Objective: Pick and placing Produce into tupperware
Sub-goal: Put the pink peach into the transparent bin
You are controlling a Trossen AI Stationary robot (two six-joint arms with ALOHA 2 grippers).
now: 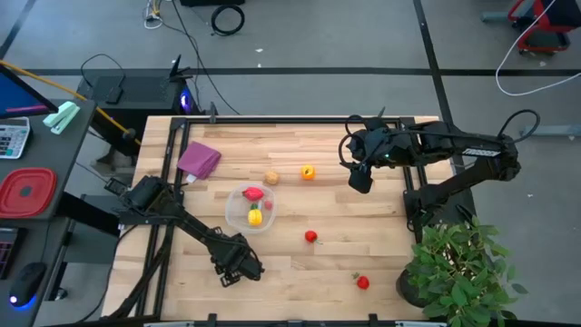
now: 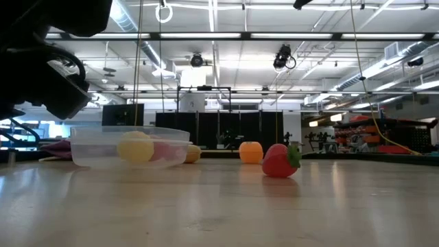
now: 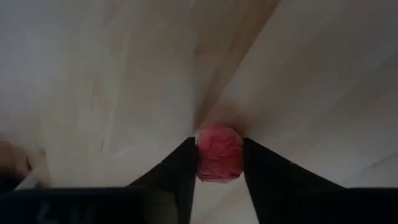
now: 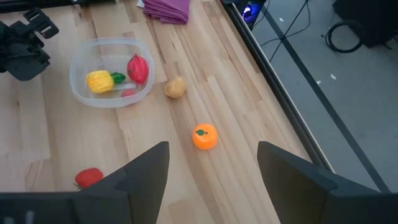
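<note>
My left gripper (image 1: 238,263) is near the table's near edge, shut on a small red round piece of produce (image 3: 219,154) that only the left wrist view shows. The clear round tupperware (image 1: 251,207) sits mid-table with a yellow piece (image 4: 99,81) and a red-pink piece (image 4: 138,68) inside. Lying loose on the wood are an orange piece (image 1: 308,173), a tan piece (image 1: 270,178), a red piece (image 1: 311,237) and a red strawberry (image 1: 362,282). My right gripper (image 1: 360,180) hangs open over the far right of the table, beside the orange piece (image 4: 204,136). My left gripper pinches the red round piece (image 3: 219,154) between its two fingers (image 3: 180,168), one on each side of it. The wood of the table shows beyond the piece. In the low view this gripper (image 2: 55,89) stands above the table top; the piece does not show there.
A purple cloth (image 1: 200,160) lies at the far left of the table. A potted plant (image 1: 463,268) stands at the near right corner. A red square lidded container (image 1: 25,193) rests on the side desk to the left. Bare wood lies between the tupperware and the near edge.
</note>
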